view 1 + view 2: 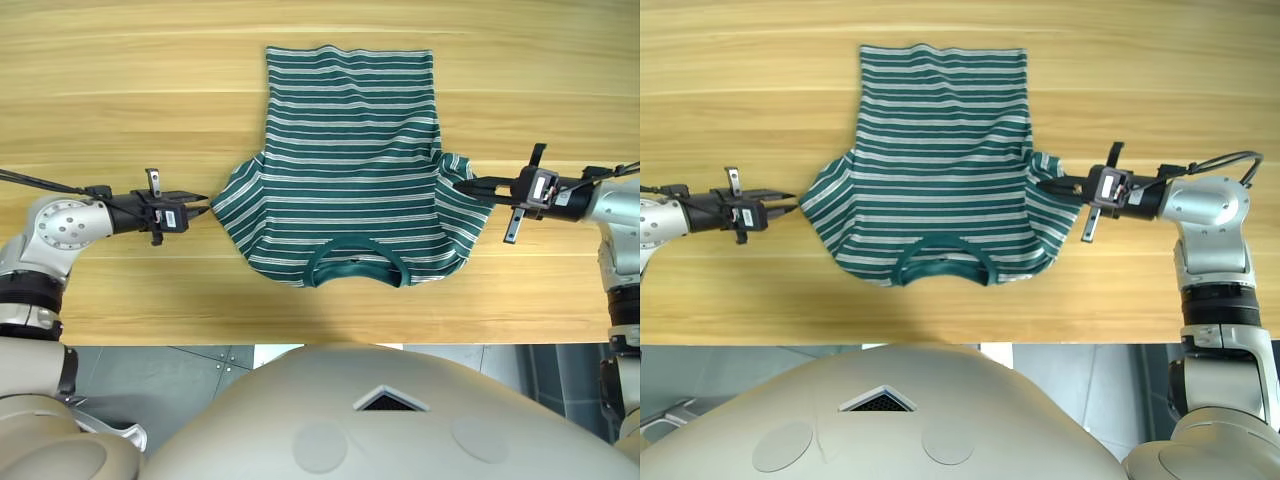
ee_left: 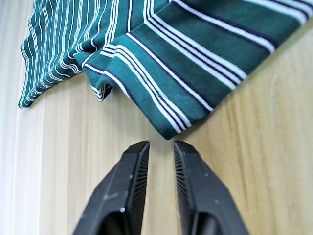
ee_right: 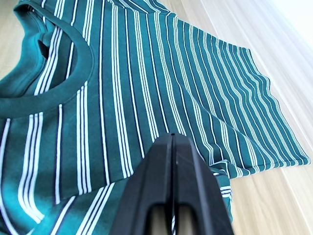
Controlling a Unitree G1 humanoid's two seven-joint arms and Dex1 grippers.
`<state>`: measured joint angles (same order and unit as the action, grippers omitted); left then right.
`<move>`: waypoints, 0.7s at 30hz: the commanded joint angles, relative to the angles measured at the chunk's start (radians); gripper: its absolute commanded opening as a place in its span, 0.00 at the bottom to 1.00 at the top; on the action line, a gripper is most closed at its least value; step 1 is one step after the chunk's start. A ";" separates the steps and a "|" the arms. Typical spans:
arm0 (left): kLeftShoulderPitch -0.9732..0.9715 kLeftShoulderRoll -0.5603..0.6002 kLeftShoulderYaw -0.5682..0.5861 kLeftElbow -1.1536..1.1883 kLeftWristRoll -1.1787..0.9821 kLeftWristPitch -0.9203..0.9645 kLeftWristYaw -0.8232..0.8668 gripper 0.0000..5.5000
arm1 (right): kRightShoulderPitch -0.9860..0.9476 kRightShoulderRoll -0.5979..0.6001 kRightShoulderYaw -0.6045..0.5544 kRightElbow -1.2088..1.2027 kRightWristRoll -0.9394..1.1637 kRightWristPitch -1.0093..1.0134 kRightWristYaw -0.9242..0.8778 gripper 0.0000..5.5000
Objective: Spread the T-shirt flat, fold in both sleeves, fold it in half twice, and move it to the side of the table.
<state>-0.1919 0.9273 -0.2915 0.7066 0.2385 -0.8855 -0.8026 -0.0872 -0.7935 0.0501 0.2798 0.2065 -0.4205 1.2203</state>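
Careful: your left pincer (image 1: 205,205) sits slightly open, just short of the T-shirt (image 1: 345,170); the right pincer (image 1: 462,184) is closed above its frame-right sleeve, so a one-sided tug could skew it.

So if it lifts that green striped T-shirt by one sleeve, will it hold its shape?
Probably not: the green striped T-shirt bunches at its sleeves, so it should droop. It looks thin and light, likely sliding over the smooth wooden table.

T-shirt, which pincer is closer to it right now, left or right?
Left. The right pincer hovers shut well above one sleeve of the T-shirt. The left pincer sits just short of the other sleeve, slightly open, bare table between.
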 commanded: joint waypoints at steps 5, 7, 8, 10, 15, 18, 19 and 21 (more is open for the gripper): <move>0.105 0.050 0.025 -0.144 0.054 0.022 0.058 0.40 | -0.003 0.000 -0.001 0.001 -0.004 -0.002 -0.003 0.00; 0.121 0.049 0.026 -0.171 0.062 0.029 0.068 0.46 | -0.004 0.001 0.000 0.002 -0.005 -0.003 -0.003 0.00; 0.126 0.046 0.024 -0.181 0.060 0.031 0.068 0.49 | -0.002 0.001 -0.001 0.001 -0.004 -0.003 -0.004 0.00; 0.129 0.041 0.021 -0.192 0.057 0.033 0.068 0.55 | 0.001 0.001 -0.002 -0.001 -0.004 -0.003 -0.006 0.00; 0.116 0.030 0.004 -0.182 0.098 0.037 0.084 0.61 | 0.006 0.002 -0.003 -0.005 -0.003 -0.004 -0.008 0.00; 0.100 0.025 -0.009 -0.165 0.140 0.048 0.103 0.61 | 0.005 0.003 -0.002 -0.007 -0.003 -0.004 -0.008 0.00; 0.095 0.023 -0.013 -0.160 0.152 0.052 0.108 0.61 | 0.005 0.003 -0.002 -0.007 -0.003 -0.004 -0.008 0.00; 0.088 0.021 -0.021 -0.153 0.166 0.051 0.114 0.57 | 0.005 0.004 -0.002 -0.008 -0.002 -0.004 -0.008 0.00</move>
<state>-0.1136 0.9600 -0.2794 0.5259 0.3467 -0.8632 -0.6805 -0.0855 -0.7933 0.0500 0.2792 0.2065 -0.4211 1.2199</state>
